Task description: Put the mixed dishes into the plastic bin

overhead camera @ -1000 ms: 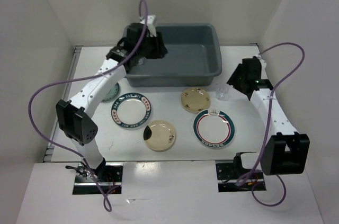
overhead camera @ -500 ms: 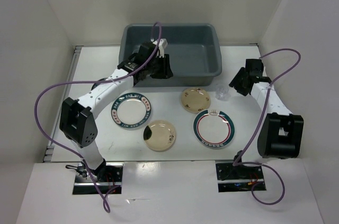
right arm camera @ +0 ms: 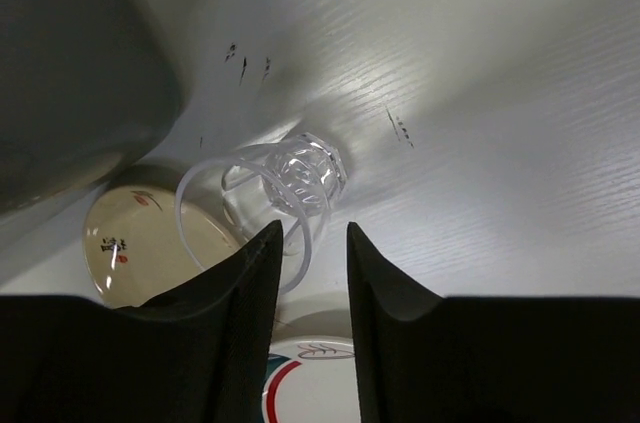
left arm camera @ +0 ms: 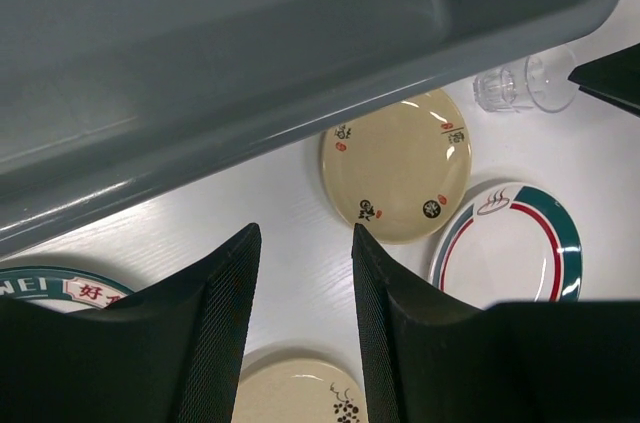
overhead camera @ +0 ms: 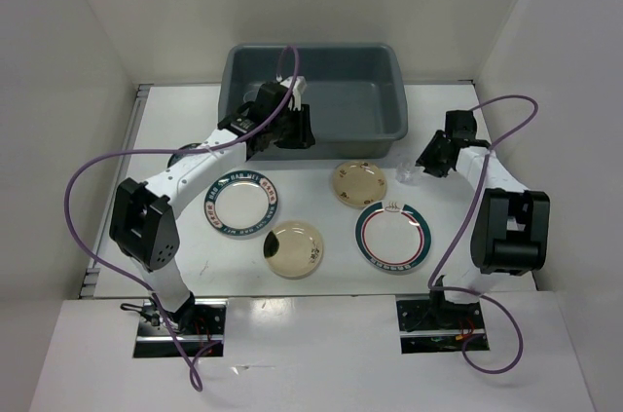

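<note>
The grey-blue plastic bin (overhead camera: 336,105) stands at the back with a clear cup in its left end. On the table lie two white patterned-rim plates (overhead camera: 242,203) (overhead camera: 391,237) and two cream plates (overhead camera: 295,248) (overhead camera: 360,181). A small clear cup (overhead camera: 406,173) stands right of the bin's front corner. My left gripper (overhead camera: 297,130) is open and empty above the bin's front wall (left arm camera: 250,133); its view shows a cream plate (left arm camera: 397,163) beyond its right fingertip. My right gripper (right arm camera: 307,233) is open beside the clear cup (right arm camera: 285,178), whose rim reaches into the gap. The teal saucer is hidden.
White enclosure walls rise close on the left, back and right. The right gripper (overhead camera: 431,159) sits near the right wall. Purple cables loop off both arms. The bin's corner (right arm camera: 60,63) lies close to the cup.
My left gripper has moved from over the bin's back left toward its front wall. My right arm has swung down and left, bringing its gripper up to the clear cup.
</note>
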Tool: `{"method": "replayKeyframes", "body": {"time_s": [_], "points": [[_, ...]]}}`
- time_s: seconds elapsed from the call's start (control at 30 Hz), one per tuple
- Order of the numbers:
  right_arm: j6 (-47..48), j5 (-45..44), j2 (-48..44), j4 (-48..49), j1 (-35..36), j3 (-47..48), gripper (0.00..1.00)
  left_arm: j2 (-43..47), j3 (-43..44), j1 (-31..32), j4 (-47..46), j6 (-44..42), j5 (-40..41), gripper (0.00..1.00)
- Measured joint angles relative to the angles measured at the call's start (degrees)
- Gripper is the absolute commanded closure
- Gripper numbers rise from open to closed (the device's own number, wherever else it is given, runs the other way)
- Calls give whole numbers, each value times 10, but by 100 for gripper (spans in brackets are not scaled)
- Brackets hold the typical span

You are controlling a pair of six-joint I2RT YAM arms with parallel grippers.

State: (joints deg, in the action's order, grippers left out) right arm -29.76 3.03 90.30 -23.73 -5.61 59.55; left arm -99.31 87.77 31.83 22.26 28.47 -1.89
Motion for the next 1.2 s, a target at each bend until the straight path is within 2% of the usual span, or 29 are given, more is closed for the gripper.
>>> {"method": "replayKeyframes", "body": {"time_s": [0.2, 0.27, 0.3, 0.33, 0.57, 0.77, 1.0, 1.1, 1.2], "points": [[-1, 7, 17, 3, 6, 0, 86, 0, -1, 0, -1, 0, 3, 51], [-2, 7, 20, 3, 9, 0, 90, 0, -2, 0, -2, 0, 5, 51], [-2, 7, 20, 3, 10, 0, 97, 0, -3, 0, -3, 0, 6, 51], [0, 7, 20, 3, 11, 0, 100, 0, -4, 0, -3, 0, 7, 51], [0, -6, 10, -20, 12, 0, 100, 0, -6, 0, -4, -2, 15, 52], [0, -34, -72, -92, 12, 16, 100, 1, -5, 0, -3, -2, 17, 50], [4, -19, -127, -136, 30, 176, 100, 2, 28, -1, 16, -12, 74, 45], [8, -10, -110, -135, 78, 247, 100, 9, 47, -13, 19, -17, 98, 45], [12, 11, -64, -127, 131, 308, 100, 25, 53, -59, 19, -19, 106, 45]]}}
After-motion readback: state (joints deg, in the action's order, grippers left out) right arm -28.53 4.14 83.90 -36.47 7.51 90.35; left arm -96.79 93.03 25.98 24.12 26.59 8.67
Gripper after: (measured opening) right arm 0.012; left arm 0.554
